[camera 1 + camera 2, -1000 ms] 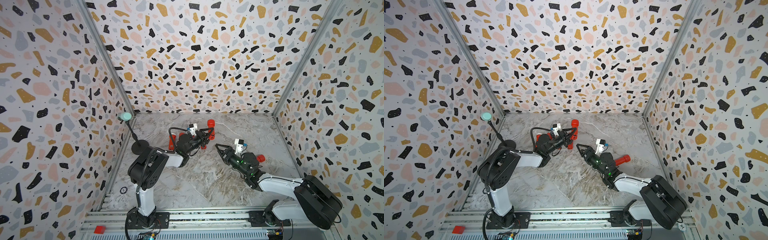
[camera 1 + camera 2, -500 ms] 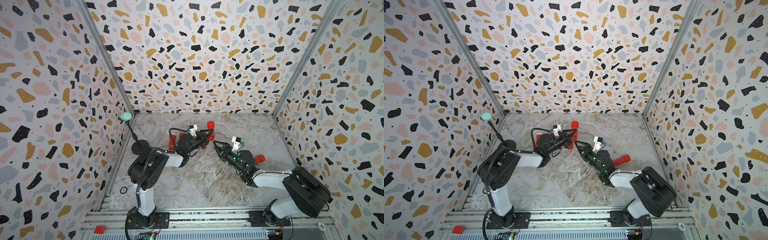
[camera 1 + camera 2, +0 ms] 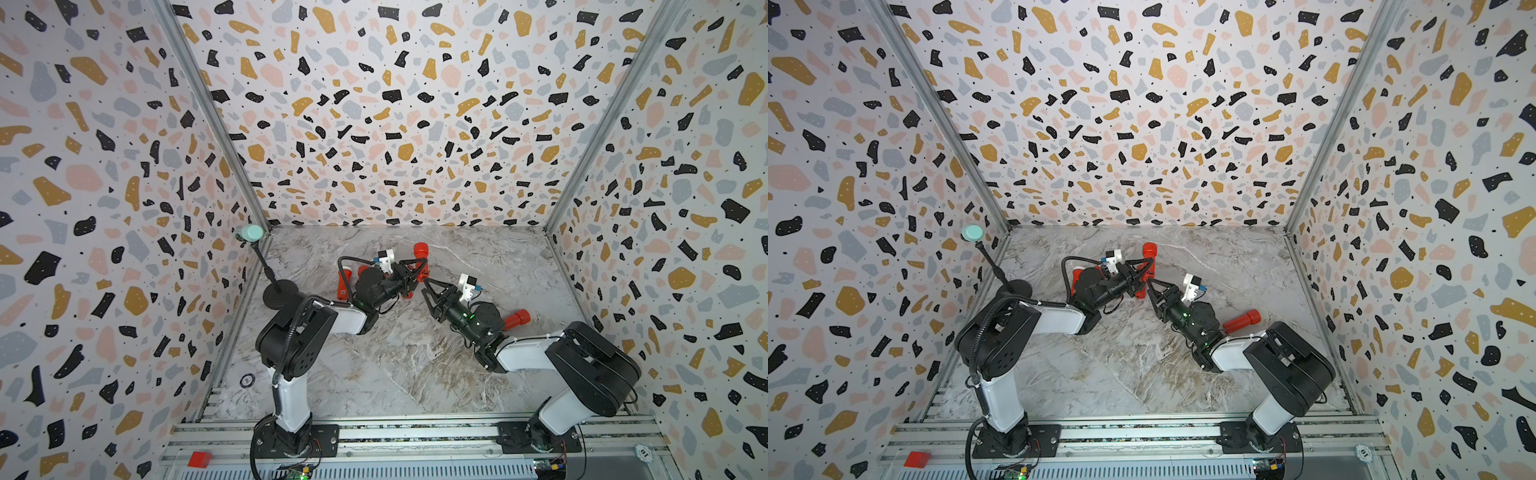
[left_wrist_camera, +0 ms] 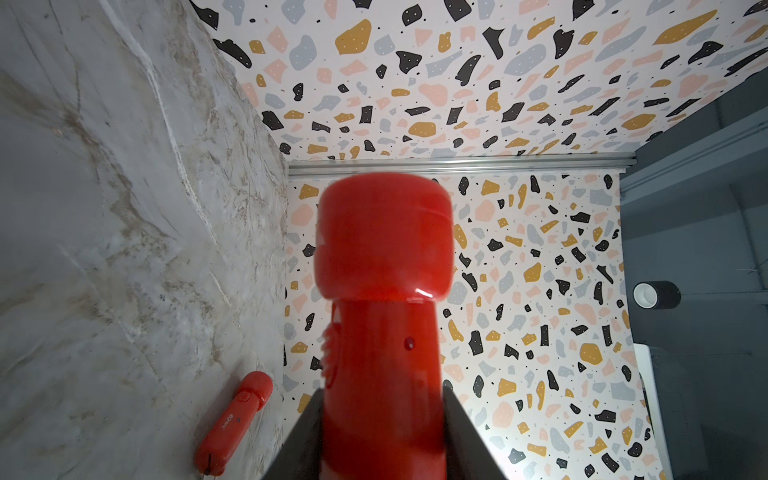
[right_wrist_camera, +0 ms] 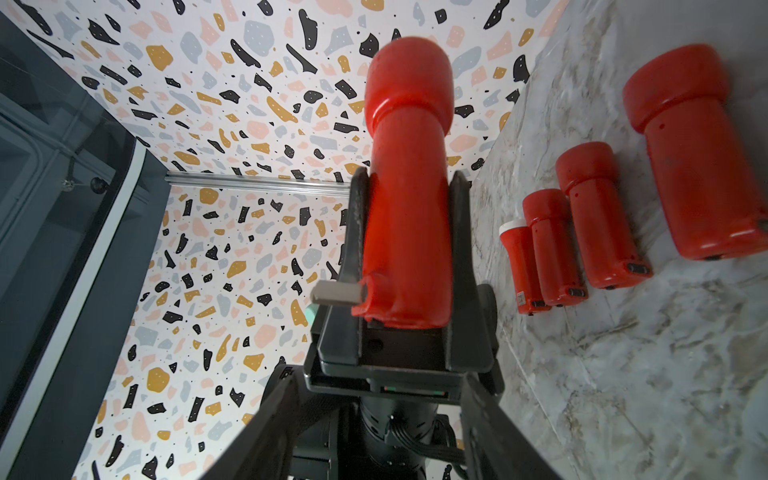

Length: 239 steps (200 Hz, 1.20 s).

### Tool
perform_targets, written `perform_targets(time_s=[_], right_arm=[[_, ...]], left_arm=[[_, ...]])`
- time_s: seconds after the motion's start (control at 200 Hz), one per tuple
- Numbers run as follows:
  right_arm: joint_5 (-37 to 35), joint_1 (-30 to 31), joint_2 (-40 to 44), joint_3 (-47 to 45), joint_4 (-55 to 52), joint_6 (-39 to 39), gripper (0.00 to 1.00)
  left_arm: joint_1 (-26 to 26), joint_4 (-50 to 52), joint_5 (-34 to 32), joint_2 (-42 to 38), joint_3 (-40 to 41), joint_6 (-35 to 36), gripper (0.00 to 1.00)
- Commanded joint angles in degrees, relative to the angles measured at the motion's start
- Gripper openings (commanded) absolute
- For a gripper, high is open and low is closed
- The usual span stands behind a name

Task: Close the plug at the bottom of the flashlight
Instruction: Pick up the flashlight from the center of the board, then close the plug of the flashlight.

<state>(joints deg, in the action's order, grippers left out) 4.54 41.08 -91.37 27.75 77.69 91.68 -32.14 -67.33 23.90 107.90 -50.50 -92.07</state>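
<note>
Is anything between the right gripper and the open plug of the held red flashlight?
Nothing visible. The grey plug flap sticks out from the base of the red plastic flashlight in the left gripper, facing the open right gripper.

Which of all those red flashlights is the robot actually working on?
Start at the marble table and follow the left arm out to its tool. The red flashlight clamped there is held up off the surface, while the other red flashlights lie flat on the table. A grey plug sticks out sideways at its bottom end.
</note>
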Motion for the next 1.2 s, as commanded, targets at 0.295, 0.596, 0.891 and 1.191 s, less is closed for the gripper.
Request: perform_targets(time_s=[0.295, 0.596, 0.891, 1.191], right_arm=[[-2.3, 0.4, -1.9, 2.4, 5.4, 5.4, 0.57], [-2.4, 0.3, -4.6, 2.8, 7.1, 8.7, 0.55], [-2.4, -0.1, -5.9, 3.5, 7.8, 9.1, 0.49], [-2.1, -0.4, -6.5, 4.2, 8.2, 9.4, 0.46]], left_arm=[[0.1, -3.4, 0.0, -0.9, 0.1, 1.5, 0.0], [0.1, -3.4, 0.1, -0.9, 0.0, 1.5, 0.0], [0.1, -3.5, 0.2, -1.0, 0.0, 1.4, 0.0], [0.1, -3.6, 0.3, -0.8, -0.1, 1.3, 0.0]])
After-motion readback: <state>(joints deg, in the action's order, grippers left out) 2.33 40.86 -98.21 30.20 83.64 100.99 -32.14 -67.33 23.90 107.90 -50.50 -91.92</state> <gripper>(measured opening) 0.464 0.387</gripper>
